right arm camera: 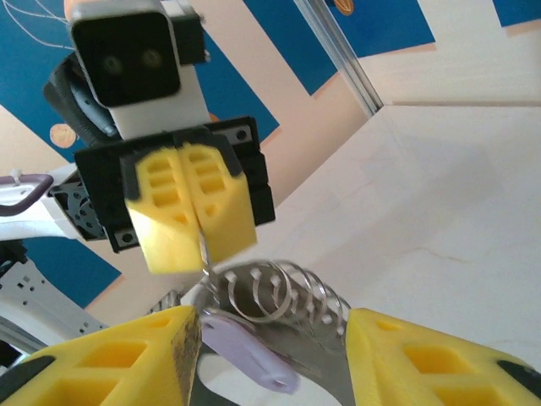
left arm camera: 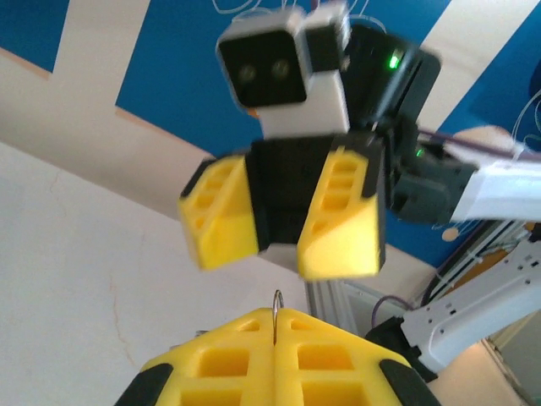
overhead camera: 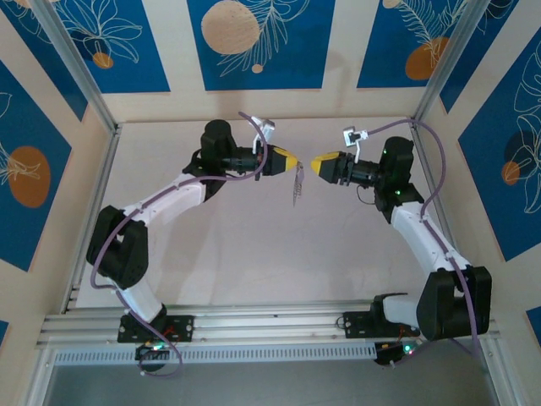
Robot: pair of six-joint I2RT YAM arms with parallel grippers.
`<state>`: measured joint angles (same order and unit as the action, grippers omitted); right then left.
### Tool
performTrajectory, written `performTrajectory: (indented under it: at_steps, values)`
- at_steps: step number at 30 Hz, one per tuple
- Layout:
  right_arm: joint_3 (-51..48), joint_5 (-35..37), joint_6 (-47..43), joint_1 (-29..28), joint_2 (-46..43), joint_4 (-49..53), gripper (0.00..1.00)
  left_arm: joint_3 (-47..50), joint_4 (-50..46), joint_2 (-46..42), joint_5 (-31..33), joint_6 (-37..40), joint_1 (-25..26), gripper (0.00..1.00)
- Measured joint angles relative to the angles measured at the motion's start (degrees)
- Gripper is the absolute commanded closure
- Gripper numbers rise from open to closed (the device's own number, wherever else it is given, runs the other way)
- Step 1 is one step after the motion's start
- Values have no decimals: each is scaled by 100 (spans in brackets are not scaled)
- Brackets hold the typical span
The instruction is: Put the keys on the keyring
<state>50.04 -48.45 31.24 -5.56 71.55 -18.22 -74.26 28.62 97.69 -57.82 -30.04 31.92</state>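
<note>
My left gripper (overhead camera: 292, 161) is held up over the table, shut on the thin keyring (left arm camera: 276, 301), whose wire pokes out between its yellow fingertips. A fan of silver keys (right arm camera: 338, 309) hangs from the ring below it, seen as a small bunch (overhead camera: 297, 184) in the top view. The lilac-headed key (right arm camera: 249, 347) lies at the near end of that fan, close to the ring; whether it is threaded on I cannot tell. My right gripper (right arm camera: 269, 334) faces the left one (right arm camera: 199, 244), open, its fingertips still short of the keys and touching none.
The pale table (overhead camera: 254, 245) lies below both raised arms. Blue and beige patterned walls (overhead camera: 254, 42) and metal frame posts (overhead camera: 80, 76) close in the back and sides. A grey rail (overhead camera: 270, 321) runs along the near edge by the arm bases.
</note>
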Motion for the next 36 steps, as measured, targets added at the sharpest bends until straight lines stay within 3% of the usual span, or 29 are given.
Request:
performTrajectory:
  at_steps: [8,23,27,33,36]
  values:
    - [-260,-140,459,-201,92,-1049,48,94,973,0,-2,-807,0,100]
    - [-258,-402,476,-463,280,-1281,52,94,1147,0,-20,-1012,9,100]
    - [-258,-472,476,-522,280,-1322,64,94,1147,0,-22,-1012,9,100]
    - [-238,-608,483,-612,280,-1384,93,94,1145,2,-13,-1010,9,100]
    - [-227,-627,446,-645,280,-1357,100,94,1141,2,-20,-997,9,100]
